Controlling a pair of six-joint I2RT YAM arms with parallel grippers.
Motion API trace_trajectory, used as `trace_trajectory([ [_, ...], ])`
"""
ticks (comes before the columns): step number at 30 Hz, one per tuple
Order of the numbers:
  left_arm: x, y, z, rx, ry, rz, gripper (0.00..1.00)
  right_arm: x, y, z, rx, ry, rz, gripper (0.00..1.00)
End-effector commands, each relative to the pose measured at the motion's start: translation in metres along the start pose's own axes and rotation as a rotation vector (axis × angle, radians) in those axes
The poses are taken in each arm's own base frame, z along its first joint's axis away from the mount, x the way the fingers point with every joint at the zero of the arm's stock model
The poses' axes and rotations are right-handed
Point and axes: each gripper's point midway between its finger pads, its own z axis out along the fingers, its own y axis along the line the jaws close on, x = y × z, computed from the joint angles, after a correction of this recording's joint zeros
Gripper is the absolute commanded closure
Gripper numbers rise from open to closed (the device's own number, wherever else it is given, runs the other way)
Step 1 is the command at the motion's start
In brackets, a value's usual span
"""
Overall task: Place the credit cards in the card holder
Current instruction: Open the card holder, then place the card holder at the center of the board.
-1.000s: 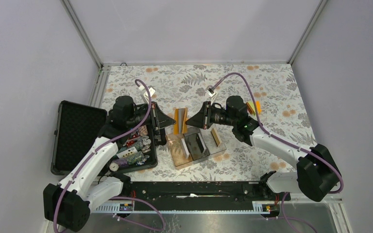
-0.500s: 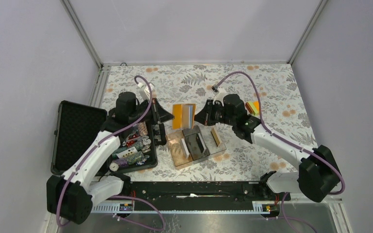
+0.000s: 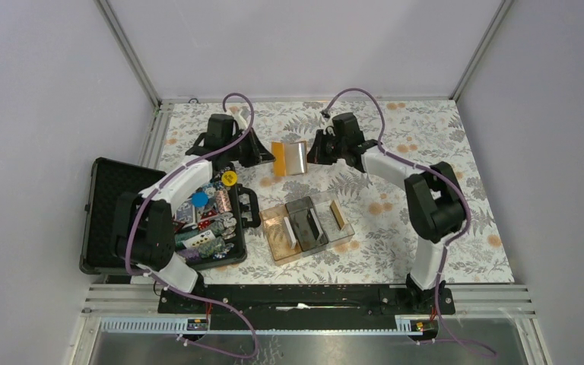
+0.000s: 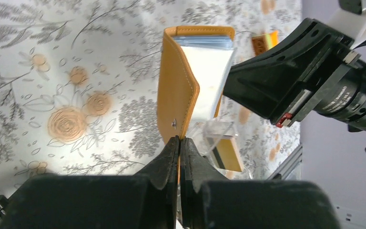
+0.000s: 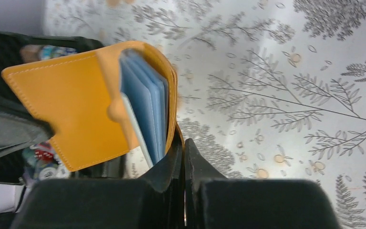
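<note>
The orange card holder [image 3: 280,157] hangs open above the flowered cloth near the back, held between both grippers. My left gripper [image 3: 266,158] is shut on the edge of one orange flap [image 4: 176,90], the leather pinched thin between its fingertips. My right gripper [image 3: 313,156] is shut on the opposite flap [image 5: 174,95]. Pale blue plastic sleeves [image 5: 145,105] stand inside the fold, their tops showing at the holder's upper edge [image 4: 205,42], with a white face [image 4: 209,76] beside them. The right gripper's black body [image 4: 286,81] shows in the left wrist view.
A clear divided tray [image 3: 308,226] with a dark and a tan piece in it lies in the middle of the cloth. An open black case [image 3: 122,205] on the left holds several colourful chips [image 3: 209,220]. Metal frame posts and grey walls surround the table.
Both arms have carried the card holder from above the clear tray toward the far side of the table. Its flaps now spread wider apart.
</note>
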Motion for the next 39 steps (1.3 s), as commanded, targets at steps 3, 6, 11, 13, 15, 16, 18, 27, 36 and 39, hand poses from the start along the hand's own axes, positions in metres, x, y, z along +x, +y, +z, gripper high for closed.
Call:
trace_trajectory([
  [3, -0.004, 0.022, 0.01, -0.098, -0.011, -0.046, 1.0, -0.009, -0.032, 0.016, 0.1, 0.043, -0.028, 0.79],
  [6, 0.002, 0.034, 0.014, -0.13, -0.002, -0.054, 1.0, -0.009, -0.042, 0.018, 0.154, 0.063, -0.021, 0.57],
  [11, 0.014, 0.04, 0.019, -0.148, 0.023, -0.076, 1.0, -0.014, -0.046, 0.009, 0.203, 0.047, -0.024, 0.41],
  [13, 0.016, 0.036, 0.019, -0.144, 0.026, -0.068, 1.0, -0.014, -0.038, 0.006, 0.165, 0.041, -0.027, 0.4],
  [15, 0.021, 0.036, 0.019, -0.145, 0.035, -0.074, 1.0, -0.008, -0.022, 0.006, 0.079, 0.064, -0.008, 0.44],
  [16, 0.024, 0.037, 0.02, -0.15, 0.044, -0.081, 1.0, -0.003, -0.015, 0.007, 0.045, 0.078, 0.003, 0.46],
  [18, 0.03, 0.041, 0.021, -0.169, 0.059, -0.098, 1.0, 0.006, -0.007, 0.011, 0.014, 0.107, 0.014, 0.51],
  [27, 0.042, 0.056, 0.025, -0.242, 0.088, -0.117, 1.0, 0.036, 0.004, 0.037, 0.015, 0.176, 0.043, 0.58],
  [36, 0.046, 0.056, 0.029, -0.246, 0.102, -0.122, 1.0, 0.059, -0.006, 0.046, 0.083, 0.228, 0.044, 0.59],
  [39, 0.047, 0.056, 0.029, -0.245, 0.105, -0.122, 1.0, 0.064, -0.008, 0.047, 0.085, 0.241, 0.046, 0.59],
])
